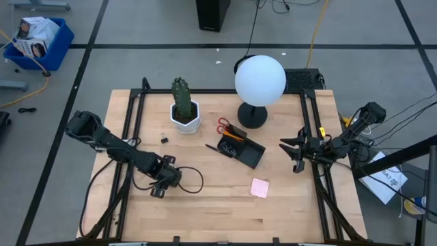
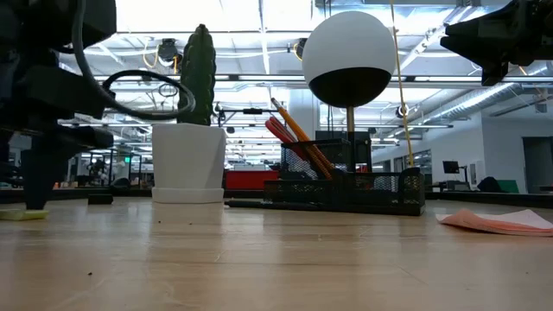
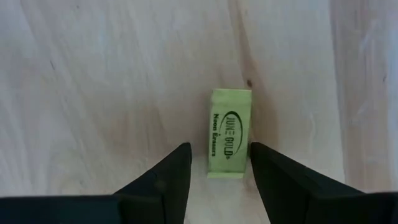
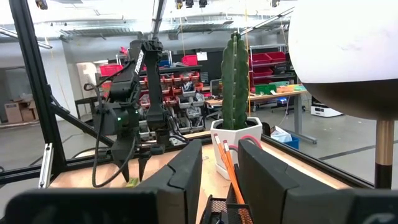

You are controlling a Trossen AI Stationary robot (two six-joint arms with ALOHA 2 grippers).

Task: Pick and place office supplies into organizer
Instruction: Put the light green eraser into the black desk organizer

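Note:
A small yellow-green eraser [image 3: 229, 134] lies flat on the wooden table, and it shows at the far left in the low view [image 2: 24, 214]. My left gripper [image 3: 221, 155] points down over it, open, with one finger on either side of its near end; its place in the high view is [image 1: 158, 190]. The black organizer [image 1: 242, 148] stands mid-table and holds red-handled scissors [image 1: 223, 126] and orange pencils [image 1: 234, 135]. A pink sticky-note pad [image 1: 259, 188] lies flat near it. My right gripper [image 1: 290, 152] waits open at the table's right side, held level.
A white pot with a cactus [image 1: 184, 109] and a lamp with a white globe [image 1: 260, 80] stand behind the organizer. A small black clip [image 1: 164, 140] lies near the pot, and a black pen [image 1: 213, 147] lies beside the organizer. Bare wood stretches along the near edge.

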